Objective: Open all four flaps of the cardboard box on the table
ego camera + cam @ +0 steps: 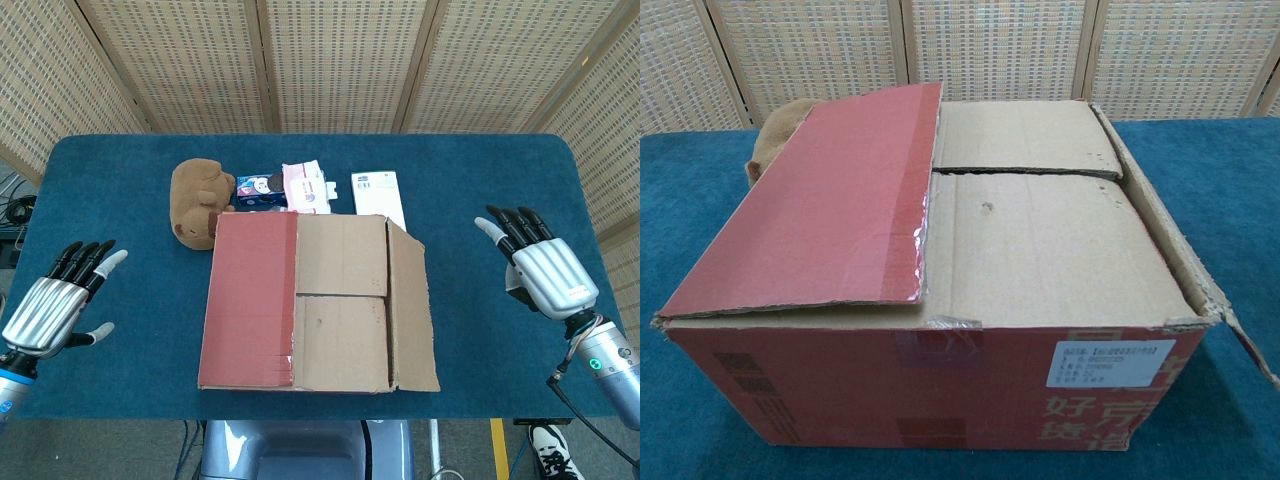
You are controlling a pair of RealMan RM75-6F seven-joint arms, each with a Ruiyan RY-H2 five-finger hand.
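Cardboard box (315,305) sits near the front edge of the counter (120,200), roughly midway between its left and right edges. Its right flap (408,305) is folded outward and hangs down the side, so one of four is open. The red left flap (250,300) lies flat over the top, overlapping the two inner flaps, the rear one (340,255) and the front one (340,345), which meet along a seam across the middle.

Both hands are off the box and hold nothing. The left hand (55,305) hovers near the counter's left front corner with its fingers (85,258) spread apart; the right hand (545,270) is near the right edge, fingers likewise apart. Neither appears in the chest view.

The step in hand looks to be the red flap. Done well, the left hand would come in from the left and hook its fingers under the flap's free long edge, which in the chest view rides slightly proud of the cardboard beneath near the front. Lifting from that raised front corner should give the easiest purchase. The flap should be swung fully outward past upright, or it may fall back. The inner flaps cannot be freed until this one is clear.

Behind the box, toward the rear, lie a brown plush toy (197,200), a blue packet (258,190), a pink packet (306,187) and a white booklet (377,192); the red flap's swing should clear the toy.
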